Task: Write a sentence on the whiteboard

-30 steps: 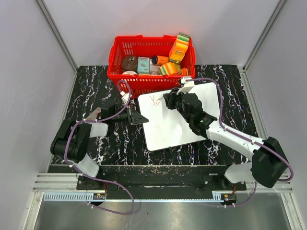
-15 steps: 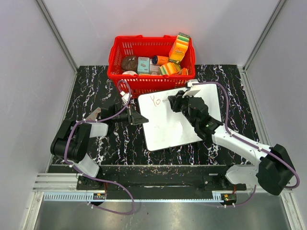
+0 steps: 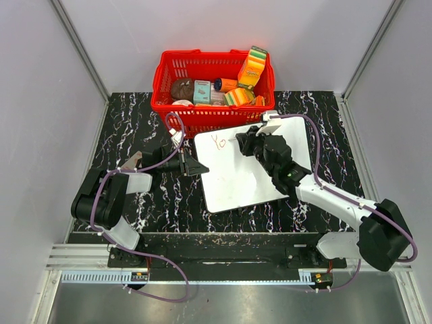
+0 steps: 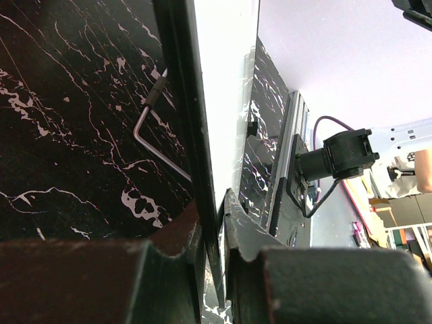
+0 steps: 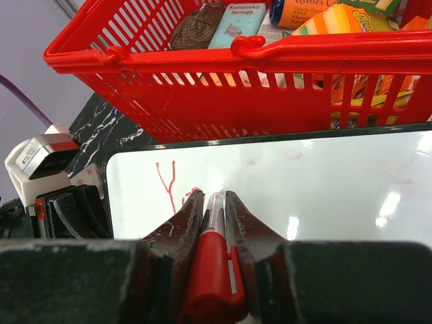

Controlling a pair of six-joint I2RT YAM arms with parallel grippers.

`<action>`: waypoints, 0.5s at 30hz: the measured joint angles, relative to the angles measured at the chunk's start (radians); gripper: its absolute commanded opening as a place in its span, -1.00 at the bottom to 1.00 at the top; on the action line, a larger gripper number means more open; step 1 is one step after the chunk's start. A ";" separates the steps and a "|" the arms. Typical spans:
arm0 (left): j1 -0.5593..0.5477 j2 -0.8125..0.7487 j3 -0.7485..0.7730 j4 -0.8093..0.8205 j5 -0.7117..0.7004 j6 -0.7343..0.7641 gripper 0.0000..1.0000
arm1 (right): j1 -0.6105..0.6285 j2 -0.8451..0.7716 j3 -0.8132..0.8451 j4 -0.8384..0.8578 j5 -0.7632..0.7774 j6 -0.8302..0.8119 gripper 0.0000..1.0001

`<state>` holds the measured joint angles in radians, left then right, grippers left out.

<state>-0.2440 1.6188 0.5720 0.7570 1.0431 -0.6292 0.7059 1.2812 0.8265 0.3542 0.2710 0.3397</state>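
I see the large flat white whiteboard [image 3: 233, 181] with rounded corners propped up at a slant and slightly askew on the black, white-veined marble table [image 3: 131, 128], its far edge just beside the front wall of the red plastic basket [image 3: 202, 116]. The basket holds assorted packets and sponges.

My right gripper [image 3: 239, 140] hangs over the far left part of the board. In the right wrist view its two dark fingers [image 5: 177, 226] are pressed tight around a red marker pen [image 5: 210, 260], with the pale tip poking out between them [image 5: 214, 200]. The tip looks to be on the board surface [image 5: 337, 196], though the fingers hide the exact point of contact, so I can't be sure. Thin red handwritten lettering [image 3: 217, 141] sits just left of the pen, near the board's far left corner. From above it reads "Yo". The wrist camera shows the "Y" [image 5: 167, 183] clearly and only a sliver of the next letter beside the finger.

My left gripper [image 3: 196, 165] is at the board's left edge. In the left wrist view [image 4: 211, 214] its fingers are clamped on either side of the thin rim, with the white face [image 4: 226, 81] running away from the camera. A bent grey metal rod behind the board looks to be propping it up.
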 measured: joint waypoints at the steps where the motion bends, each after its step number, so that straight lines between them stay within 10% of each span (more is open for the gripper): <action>1: 0.000 0.000 0.000 0.000 0.000 0.000 -1.00 | 0.000 0.001 0.000 0.002 0.000 0.000 -1.00; 15: 0.000 0.000 0.000 0.000 0.000 0.000 -1.00 | -0.010 0.022 0.011 0.031 -0.027 0.013 -1.00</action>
<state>-0.2443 1.6192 0.5720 0.7570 1.0435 -0.6289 0.6960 1.3029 0.8371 0.3851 0.2440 0.3531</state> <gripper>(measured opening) 0.156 0.230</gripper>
